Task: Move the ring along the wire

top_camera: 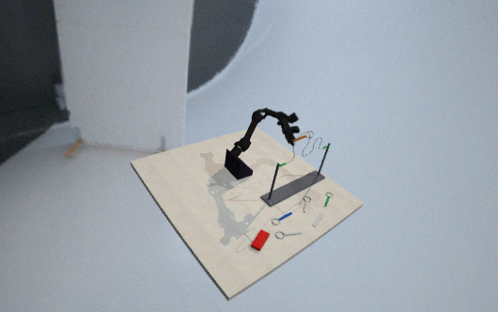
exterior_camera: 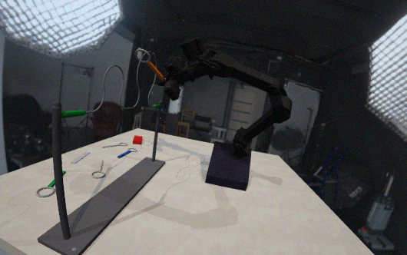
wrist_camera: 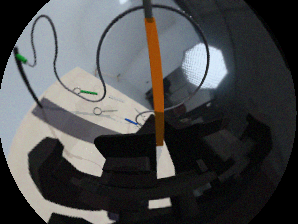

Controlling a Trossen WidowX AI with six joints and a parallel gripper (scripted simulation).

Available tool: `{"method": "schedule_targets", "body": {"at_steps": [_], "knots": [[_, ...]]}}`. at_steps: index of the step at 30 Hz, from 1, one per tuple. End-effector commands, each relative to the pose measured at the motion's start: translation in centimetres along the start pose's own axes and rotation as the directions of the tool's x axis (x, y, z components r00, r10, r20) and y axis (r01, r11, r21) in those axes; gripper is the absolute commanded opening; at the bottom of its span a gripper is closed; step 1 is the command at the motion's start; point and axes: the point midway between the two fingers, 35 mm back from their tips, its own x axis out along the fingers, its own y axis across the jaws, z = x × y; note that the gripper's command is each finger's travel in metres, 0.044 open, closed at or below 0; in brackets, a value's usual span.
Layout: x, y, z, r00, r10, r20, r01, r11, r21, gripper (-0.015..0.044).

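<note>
My gripper (top_camera: 293,142) (exterior_camera: 165,81) (wrist_camera: 155,116) is shut on the far end of the orange handle (top_camera: 300,138) (exterior_camera: 155,71) (wrist_camera: 156,70). The ring (exterior_camera: 149,60) is up at the wire's tall bend, and the wire seems to pass through it; in the wrist view only its grey stem (wrist_camera: 147,8) shows at the top edge. Whether ring and wire touch cannot be told. The grey wire (exterior_camera: 114,65) (wrist_camera: 55,60) winds between two green parts, one (top_camera: 326,147) (exterior_camera: 73,114) (wrist_camera: 21,58) at one post, the other (top_camera: 282,164) (exterior_camera: 157,105) at the other post.
The posts (top_camera: 273,183) (exterior_camera: 57,173) stand on a dark base strip (top_camera: 293,189) (exterior_camera: 115,196) (wrist_camera: 70,122). Beyond it lie a red block (top_camera: 260,240) (exterior_camera: 137,140), a blue-handled ring (top_camera: 285,216) (exterior_camera: 124,154), a green-handled ring (top_camera: 327,200), grey rings and a pale strip (exterior_camera: 81,157).
</note>
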Motion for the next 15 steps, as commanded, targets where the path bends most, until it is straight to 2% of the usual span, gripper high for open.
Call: {"method": "schedule_targets", "body": {"at_steps": [1, 15], "knots": [[0.06, 0.16, -0.08, 1.0, 0.03, 0.005, -0.03, 0.998, 0.058, -0.015], [0.12, 0.69, -0.04, 0.993, 0.11, 0.036, -0.115, 0.972, 0.207, -0.015]]}}
